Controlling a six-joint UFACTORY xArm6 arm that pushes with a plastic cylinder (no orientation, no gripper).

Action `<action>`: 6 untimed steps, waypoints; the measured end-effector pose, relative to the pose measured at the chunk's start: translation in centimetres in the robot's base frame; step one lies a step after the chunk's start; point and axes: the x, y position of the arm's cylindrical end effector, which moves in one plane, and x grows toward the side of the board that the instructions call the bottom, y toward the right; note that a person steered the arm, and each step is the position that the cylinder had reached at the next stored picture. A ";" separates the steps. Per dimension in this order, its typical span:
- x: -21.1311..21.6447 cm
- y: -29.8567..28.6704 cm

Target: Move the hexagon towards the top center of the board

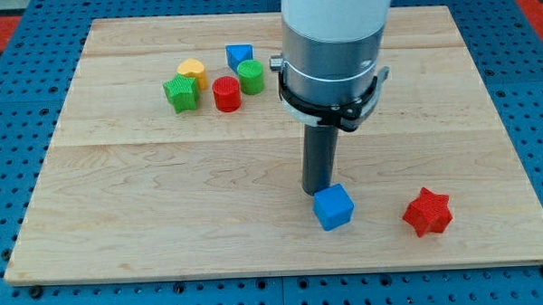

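A yellow block [193, 70] that looks like a hexagon lies at the board's upper left, in a cluster with a green star [181, 92], a red cylinder [226, 93], a green cylinder [250, 76] and a small blue block [239, 56]. My tip [319, 192] is down at the lower middle of the board, far right of and below that cluster. It is touching, or nearly touching, the upper left corner of a blue cube [333, 206].
A red star [427, 211] lies near the lower right, to the right of the blue cube. The arm's wide grey body [331, 51] hangs over the board's top centre and hides part of it. The wooden board [120, 212] sits on a blue pegboard.
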 end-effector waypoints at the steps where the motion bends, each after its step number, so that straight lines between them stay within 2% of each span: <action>1: 1.3 0.3; 2: -2.2 0.2; 3: -11.3 0.5; 4: -16.6 0.6; 5: -20.5 -1.2; 6: -22.4 -4.3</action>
